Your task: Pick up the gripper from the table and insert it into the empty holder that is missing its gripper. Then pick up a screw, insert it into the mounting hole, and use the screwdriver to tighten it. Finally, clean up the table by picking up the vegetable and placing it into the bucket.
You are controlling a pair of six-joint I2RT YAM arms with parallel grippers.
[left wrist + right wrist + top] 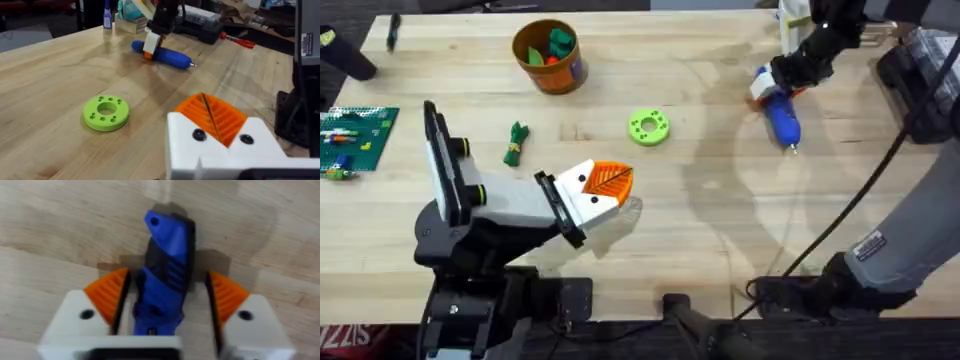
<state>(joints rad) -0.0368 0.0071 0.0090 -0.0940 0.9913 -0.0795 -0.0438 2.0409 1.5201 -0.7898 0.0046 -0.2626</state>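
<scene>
The blue screwdriver (784, 118) lies on the table at the far right, its thin bit pointing toward the near edge. My right gripper (770, 85) hangs over its rear end. In the right wrist view the orange pads (106, 295) stand open on either side of the screwdriver (167, 245), with a gap on one side. My left gripper (612, 180) rests low near the table's middle, its orange pads (215, 117) pressed together on nothing. The dark-green vegetable (516, 143) lies left of centre. The orange bucket (548, 58) stands at the back. The loose gripper piece, holder and screw are out of view.
A lime-green disc (648, 126) with a centre hole lies mid-table, also in the left wrist view (106, 113). A green brick plate (355, 140) sits at the left edge. Boxes and a red-handled tool (239, 41) crowd the far right corner. The bucket holds small green and red pieces.
</scene>
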